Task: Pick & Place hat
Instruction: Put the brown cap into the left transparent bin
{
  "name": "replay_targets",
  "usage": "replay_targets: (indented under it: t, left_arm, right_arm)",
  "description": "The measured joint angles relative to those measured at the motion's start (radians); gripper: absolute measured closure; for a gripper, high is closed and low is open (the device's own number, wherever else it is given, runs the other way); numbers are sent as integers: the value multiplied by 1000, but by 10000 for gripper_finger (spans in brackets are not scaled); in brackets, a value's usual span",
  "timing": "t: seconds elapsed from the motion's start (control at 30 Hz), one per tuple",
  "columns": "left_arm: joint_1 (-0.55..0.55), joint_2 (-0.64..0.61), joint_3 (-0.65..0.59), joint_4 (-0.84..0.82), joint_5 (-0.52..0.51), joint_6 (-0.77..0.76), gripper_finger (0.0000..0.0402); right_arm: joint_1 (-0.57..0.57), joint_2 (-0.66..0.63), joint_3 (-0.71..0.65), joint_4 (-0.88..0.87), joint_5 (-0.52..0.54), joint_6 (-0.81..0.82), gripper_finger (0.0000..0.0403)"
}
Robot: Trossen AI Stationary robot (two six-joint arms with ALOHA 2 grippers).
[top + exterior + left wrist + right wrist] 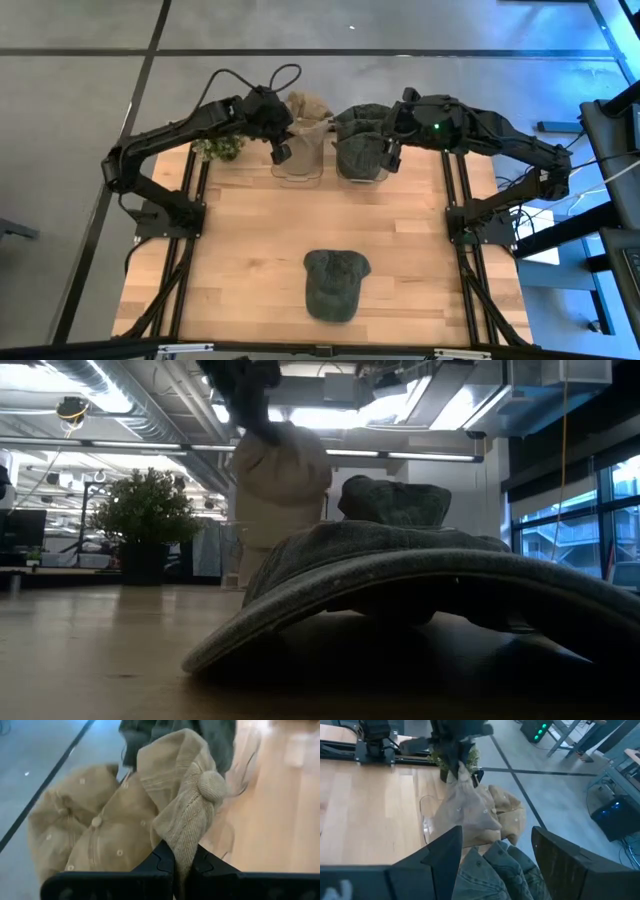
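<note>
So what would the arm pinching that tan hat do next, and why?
Probably release it into the bin. The left gripper has its fingers shut on a fold of the tan hat, which hangs over the clear bin with other tan hats beneath, so it is in place to be let go.

A butcher-block table [250, 260] stands on a grey floor [80, 90] crossed by dark lines, with a small potted plant [220, 148] at its far left edge and a computer [615, 817] glowing blue beyond.
</note>
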Motion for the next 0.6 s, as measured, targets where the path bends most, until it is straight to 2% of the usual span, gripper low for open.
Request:
replay_targets:
  t: [0.3,0.6]
  left_arm:
    - [14,63,-67,60,-1,26,390]
    - [14,131,-67,62,-114,12,384]
  right_arm:
    - [-15,0,0,1,0,2,164]
    - [-15,0,0,-14,0,4,164]
